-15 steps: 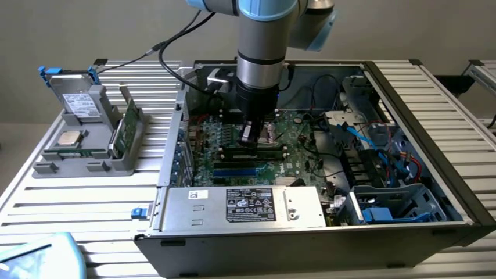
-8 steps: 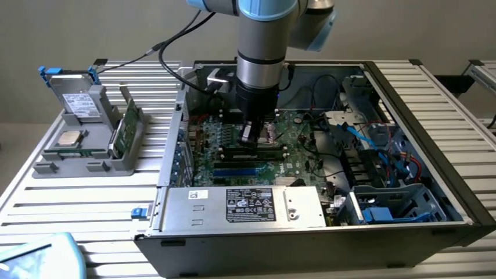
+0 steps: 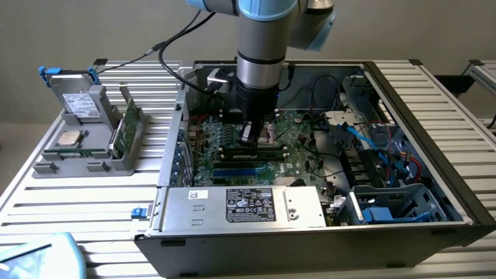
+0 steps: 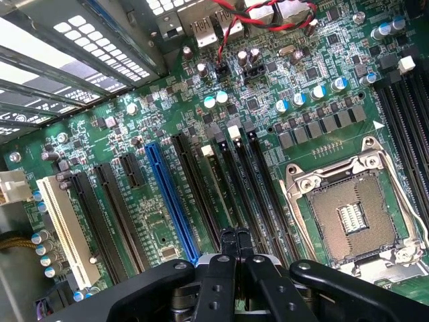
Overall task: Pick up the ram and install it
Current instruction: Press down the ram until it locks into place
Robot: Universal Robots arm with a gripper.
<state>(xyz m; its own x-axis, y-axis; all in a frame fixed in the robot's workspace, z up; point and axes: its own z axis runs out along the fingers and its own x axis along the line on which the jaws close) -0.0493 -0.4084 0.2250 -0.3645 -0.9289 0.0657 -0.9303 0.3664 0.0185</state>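
wrist view: gripper (image 4: 234, 249) fingers pressed together, holding nothing, just above the ram (image 4: 226, 182) seated in its motherboard (image 4: 167, 100) slot.

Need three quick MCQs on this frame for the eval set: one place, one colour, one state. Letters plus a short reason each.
1. The gripper hangs over: A the grey tray; B the motherboard; C the power supply.
2. The coloured long slot beside the black ones is: A blue; B red; C yellow.
3. The fingers are: A spread wide; B around a cable; C shut.
Answers: B, it sits right above the green board; A, the wrist view shows it blue; C, the tips meet with no gap.
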